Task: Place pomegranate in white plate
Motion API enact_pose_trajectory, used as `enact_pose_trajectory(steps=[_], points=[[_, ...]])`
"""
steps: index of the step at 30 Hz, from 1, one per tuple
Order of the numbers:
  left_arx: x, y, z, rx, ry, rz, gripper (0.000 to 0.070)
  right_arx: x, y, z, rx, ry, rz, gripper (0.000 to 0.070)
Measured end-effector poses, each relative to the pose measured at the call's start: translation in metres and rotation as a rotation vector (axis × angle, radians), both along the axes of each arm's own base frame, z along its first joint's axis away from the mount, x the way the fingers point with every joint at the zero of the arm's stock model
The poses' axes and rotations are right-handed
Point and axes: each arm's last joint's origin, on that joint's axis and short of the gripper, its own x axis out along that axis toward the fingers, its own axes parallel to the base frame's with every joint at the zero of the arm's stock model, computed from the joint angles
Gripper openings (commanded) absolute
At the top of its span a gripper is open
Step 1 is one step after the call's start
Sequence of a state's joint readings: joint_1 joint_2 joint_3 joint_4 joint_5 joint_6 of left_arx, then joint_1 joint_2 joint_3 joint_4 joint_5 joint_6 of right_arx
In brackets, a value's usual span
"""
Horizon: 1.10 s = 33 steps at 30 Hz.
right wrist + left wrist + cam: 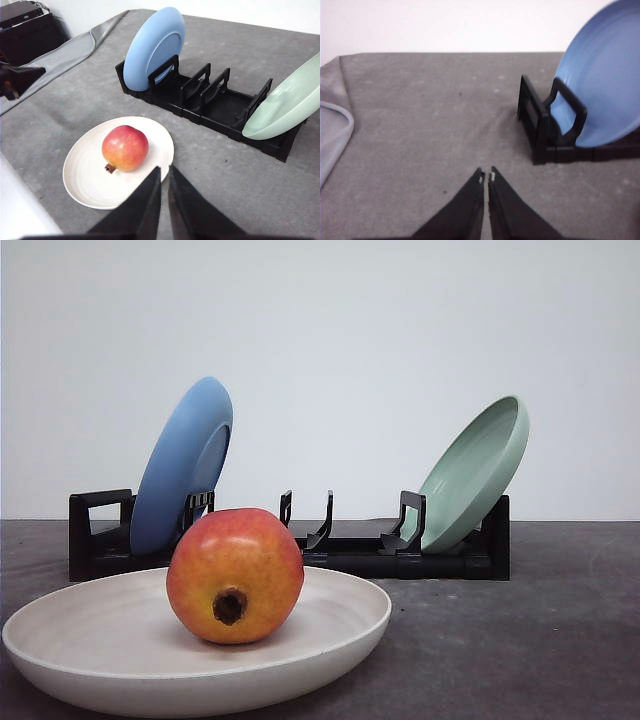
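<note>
Pomegranate [235, 575] sits in white plate [120, 680], lower left of front view.
Both grippers, left [486, 176] and right [164, 170], have jaws pressed together, empty.

**Black, wedge-shaped gripper fingers**

Two matte black fingers are seen on the left gripper [486, 176], each tapering to a narrow tip capped by a small pale patch. The right gripper [164, 170] is formed alike: two plain black wedges. No cables, screws or markings can be made out.

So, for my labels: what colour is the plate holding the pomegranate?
Off-white, matte: the white plate, clearest in the right wrist view.
</note>
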State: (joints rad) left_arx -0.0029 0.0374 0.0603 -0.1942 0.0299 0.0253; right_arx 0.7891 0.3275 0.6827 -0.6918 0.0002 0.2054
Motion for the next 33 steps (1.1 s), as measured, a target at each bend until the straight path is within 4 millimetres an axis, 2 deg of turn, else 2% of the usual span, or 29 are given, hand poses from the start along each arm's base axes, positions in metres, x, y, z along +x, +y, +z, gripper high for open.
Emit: enact_pose_trajectory(steps=[3, 19, 33], points=[[0.0003, 0.0, -0.0094, 0.01, 0.008, -0.002, 0.0, 0.0, 0.0, 0.0, 0.0, 0.0, 0.0, 0.0025], [0.0002, 0.0022, -0.0096, 0.024, -0.004, 0.074, 0.0, 0.0, 0.0, 0.0, 0.0, 0.0, 0.0, 0.0025], [0.0002, -0.0004, -0.0094, 0.025, -0.005, 0.048, 0.0, 0.0, 0.0, 0.0, 0.0, 0.0, 0.0, 0.0025]])
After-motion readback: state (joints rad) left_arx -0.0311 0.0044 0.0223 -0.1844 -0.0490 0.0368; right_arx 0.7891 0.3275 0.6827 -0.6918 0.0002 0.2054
